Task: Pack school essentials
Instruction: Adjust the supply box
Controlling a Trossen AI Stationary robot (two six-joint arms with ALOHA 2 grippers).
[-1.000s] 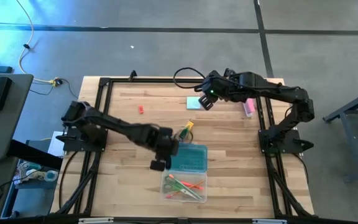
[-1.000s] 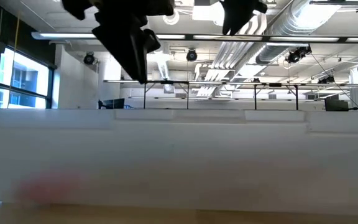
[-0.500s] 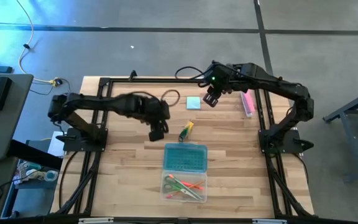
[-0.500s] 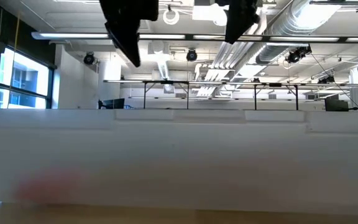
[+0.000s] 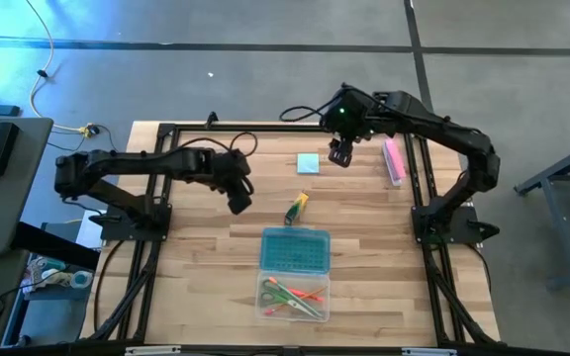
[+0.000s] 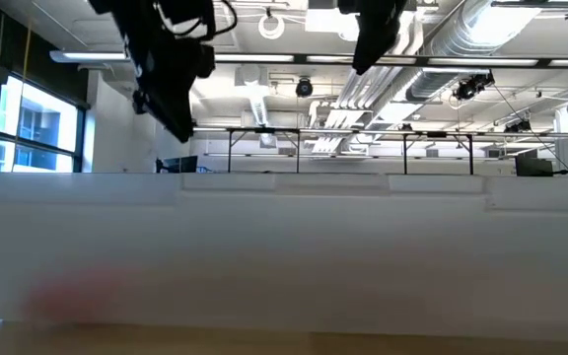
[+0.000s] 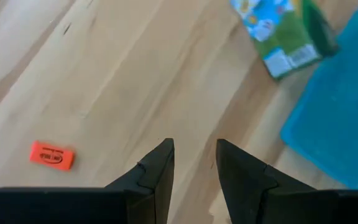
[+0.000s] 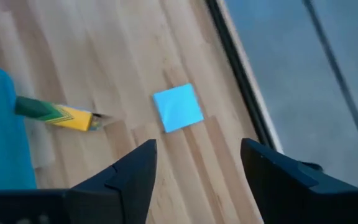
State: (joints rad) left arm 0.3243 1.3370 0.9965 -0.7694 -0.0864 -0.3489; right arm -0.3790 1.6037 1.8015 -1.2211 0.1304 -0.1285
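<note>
High view: bare wood between note pad (image 5: 308, 163) and table's (image 5: 196, 297) far edge.

Four cameras: one overhead, one at table level, one on each wrist.

High view straight down over the whole pale wooden table (image 5: 364, 247) and both arms. Low view level across the table edge into the room, arms entering from above. Left wrist view close above the wood, past its own dark fingers (image 7: 157, 171). Right wrist view higher, sharing the light-blue square note pad (image 8: 178, 107) and yellow-green marker-like piece (image 8: 55, 113) with the high view.
</note>
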